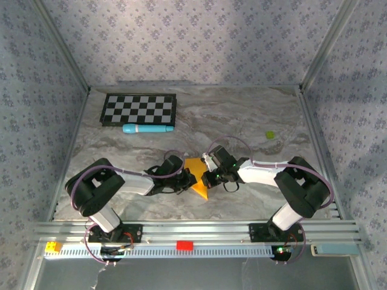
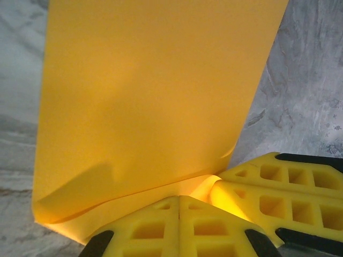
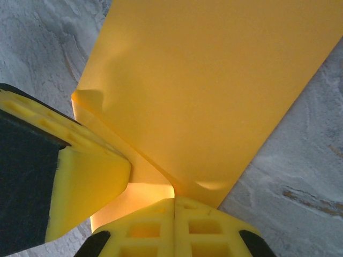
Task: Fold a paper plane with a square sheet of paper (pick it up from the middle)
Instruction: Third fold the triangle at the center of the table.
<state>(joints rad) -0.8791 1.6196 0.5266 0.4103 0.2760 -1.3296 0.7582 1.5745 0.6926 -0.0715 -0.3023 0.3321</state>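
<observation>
The square sheet of paper (image 1: 197, 181) is plain orange and lies folded over near the table's front middle, between my two grippers. In the left wrist view the paper (image 2: 150, 96) rises as a bent-up flap over a lower layer. My left gripper (image 2: 179, 199) is shut, with that lower layer running into its tips. The right gripper's fingers (image 2: 268, 187) touch the paper just beside it. In the right wrist view the paper (image 3: 214, 80) curves down into my right gripper (image 3: 174, 201), which is shut on its edge. The left gripper's finger (image 3: 86, 176) rests on the sheet at the left.
A black-and-white checkerboard (image 1: 139, 109) lies at the back left, with a light-blue cylinder (image 1: 147, 128) in front of it. A tiny yellow-green bit (image 1: 270, 135) sits at the back right. Patterned walls enclose the marble table (image 1: 254, 115), and metal rails (image 1: 193, 229) line the near edge.
</observation>
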